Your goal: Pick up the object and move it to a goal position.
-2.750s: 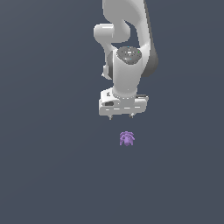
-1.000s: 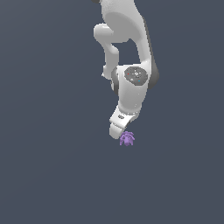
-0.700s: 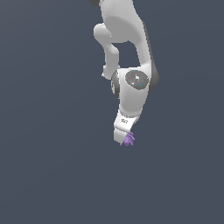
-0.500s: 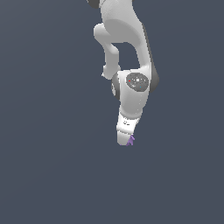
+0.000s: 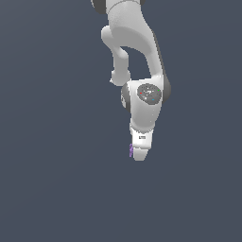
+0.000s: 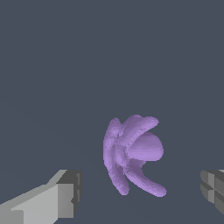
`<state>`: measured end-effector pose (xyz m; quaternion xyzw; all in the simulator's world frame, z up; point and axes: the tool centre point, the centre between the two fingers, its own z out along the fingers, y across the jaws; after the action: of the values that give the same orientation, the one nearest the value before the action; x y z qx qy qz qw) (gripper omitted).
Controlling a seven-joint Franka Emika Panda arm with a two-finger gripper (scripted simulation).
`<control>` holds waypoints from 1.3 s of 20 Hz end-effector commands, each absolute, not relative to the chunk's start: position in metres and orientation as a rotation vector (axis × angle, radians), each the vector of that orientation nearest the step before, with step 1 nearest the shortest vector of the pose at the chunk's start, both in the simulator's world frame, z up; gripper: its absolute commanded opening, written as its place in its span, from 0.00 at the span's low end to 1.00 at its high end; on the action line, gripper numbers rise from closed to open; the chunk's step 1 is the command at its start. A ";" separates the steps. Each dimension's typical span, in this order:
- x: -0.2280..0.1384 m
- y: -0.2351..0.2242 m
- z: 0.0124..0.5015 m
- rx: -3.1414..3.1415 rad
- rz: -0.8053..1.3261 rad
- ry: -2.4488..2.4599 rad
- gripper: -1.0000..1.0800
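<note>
Purple lumpy lobed figure (image 6: 131,153) lies on the grey tabletop (image 6: 65,65) between the wide-spread white hand (image 6: 142,192) fingers (image 6: 65,199); grasp, lift and transfer remain.

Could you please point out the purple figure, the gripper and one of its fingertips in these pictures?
purple figure (image 6: 133,153): wrist view, on its rounded central lobe.
gripper (image 6: 142,190): wrist view, midway between the two fingertips.
fingertip (image 6: 70,192): wrist view, on the dark pad's face.

The arm (image 5: 133,42) is glossy white, built of rounded segments with dark grey joint bands. A grey speckled disc caps the wrist. The hand (image 5: 140,152) is white; its fingers (image 6: 52,203) end in grey blocky pads.
</note>
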<state>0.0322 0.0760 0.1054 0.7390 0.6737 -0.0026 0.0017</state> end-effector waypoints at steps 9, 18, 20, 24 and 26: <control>0.036 0.079 0.100 2.198 0.000 2.244 0.96; 0.035 0.079 0.086 2.198 0.000 2.244 0.96; 0.035 0.079 0.075 2.197 0.000 2.246 0.96; 0.034 0.079 0.056 2.195 0.000 2.248 0.96; 0.035 0.079 0.051 2.194 0.000 2.248 0.96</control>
<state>0.0340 0.0791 0.0549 0.6987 0.7154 -0.0007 -0.0006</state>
